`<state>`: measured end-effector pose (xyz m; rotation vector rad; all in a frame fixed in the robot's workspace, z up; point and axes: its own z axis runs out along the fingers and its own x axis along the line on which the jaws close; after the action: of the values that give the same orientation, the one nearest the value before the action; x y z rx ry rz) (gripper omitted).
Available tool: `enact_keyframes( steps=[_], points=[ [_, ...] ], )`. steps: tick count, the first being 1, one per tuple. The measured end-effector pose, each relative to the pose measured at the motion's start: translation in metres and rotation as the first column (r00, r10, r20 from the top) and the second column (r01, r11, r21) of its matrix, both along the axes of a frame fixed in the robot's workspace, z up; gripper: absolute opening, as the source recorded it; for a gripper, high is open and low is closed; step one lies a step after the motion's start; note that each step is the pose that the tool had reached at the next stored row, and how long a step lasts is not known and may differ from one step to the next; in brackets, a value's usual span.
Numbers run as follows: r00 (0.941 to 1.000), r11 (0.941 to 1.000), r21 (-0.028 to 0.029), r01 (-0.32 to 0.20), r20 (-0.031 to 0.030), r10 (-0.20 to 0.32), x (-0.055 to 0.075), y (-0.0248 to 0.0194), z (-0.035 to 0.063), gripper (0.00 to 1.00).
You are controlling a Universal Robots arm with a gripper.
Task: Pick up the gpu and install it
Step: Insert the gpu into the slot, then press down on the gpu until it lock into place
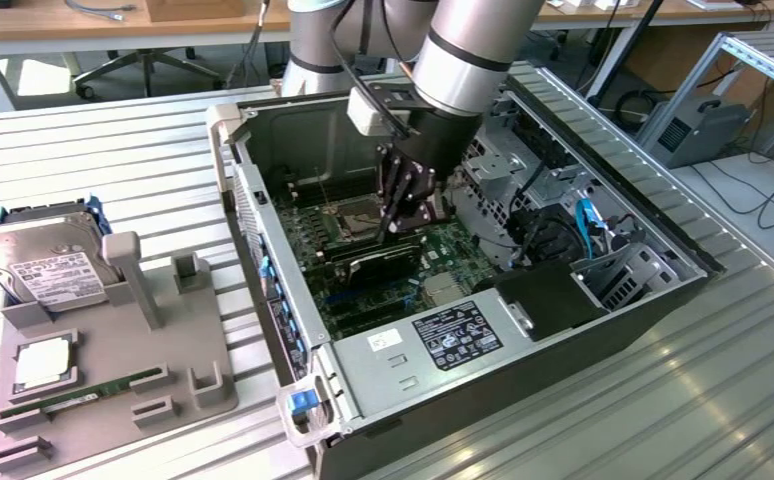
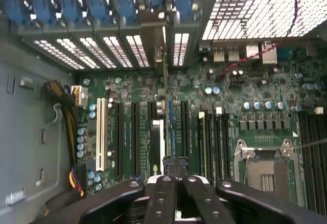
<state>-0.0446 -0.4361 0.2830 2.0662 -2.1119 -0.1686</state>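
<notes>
The gpu (image 1: 367,266) is a thin dark card standing on edge on the green motherboard (image 1: 421,250) inside the open computer case (image 1: 247,190). In the wrist view the gpu (image 2: 163,132) appears edge-on, running from the rear slot brackets toward the fingers. My gripper (image 1: 391,232) reaches down into the case directly above the card. Its black fingers (image 2: 162,193) are pressed together, so the gripper (image 2: 173,162) is shut, with the tips over the card's top edge. Whether the tips touch the card I cannot tell.
A grey fixture (image 1: 107,370) at the exterior view's left holds a silver hard drive (image 1: 43,265), a processor chip (image 1: 43,362) and a green memory stick (image 1: 80,395). Inside the case are the empty processor socket (image 2: 265,170), the power supply (image 1: 447,335), the drive cage (image 1: 494,165) and blue slot latches (image 2: 97,1).
</notes>
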Motion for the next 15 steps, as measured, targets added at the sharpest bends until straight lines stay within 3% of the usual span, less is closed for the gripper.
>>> enact_keyframes(
  steps=[15],
  points=[
    [1.0,1.0,0.0001,0.0,0.0006,0.0,0.0003,0.0001,0.0,0.11]
  ],
)
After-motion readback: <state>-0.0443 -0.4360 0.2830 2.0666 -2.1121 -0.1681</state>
